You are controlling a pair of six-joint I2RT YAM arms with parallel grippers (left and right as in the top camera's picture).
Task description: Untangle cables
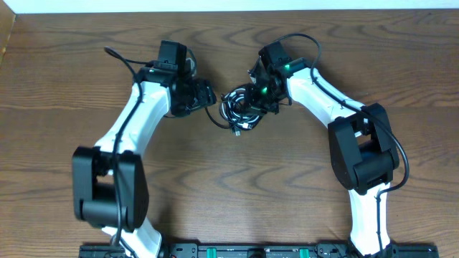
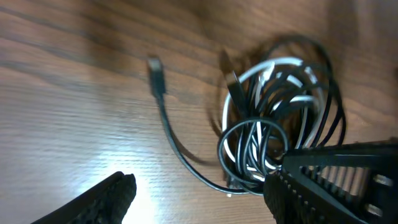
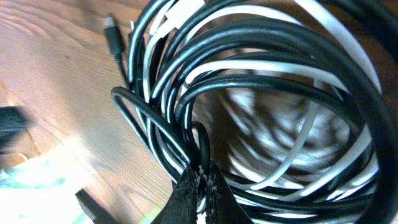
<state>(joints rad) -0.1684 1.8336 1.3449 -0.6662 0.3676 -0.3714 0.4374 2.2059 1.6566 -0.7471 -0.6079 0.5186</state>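
The cables (image 1: pixel 242 109) lie as one tangled bundle of black and white loops at the table's middle, between my two grippers. My right gripper (image 1: pixel 264 94) sits on the bundle's right side; in the right wrist view its fingertips (image 3: pixel 202 182) are pinched on a black cable (image 3: pixel 200 146) of the coil (image 3: pixel 273 93). My left gripper (image 1: pixel 206 94) is just left of the bundle, open and empty (image 2: pixel 199 193). In the left wrist view the bundle (image 2: pixel 280 118) lies past the right finger, with a black tail ending in a plug (image 2: pixel 157 73).
Thicker black arm cables run over the wooden table (image 1: pixel 229 186), one at the left (image 1: pixel 123 61) and one looping above the right arm (image 1: pixel 305 43). Both arm bases stand at the front edge.
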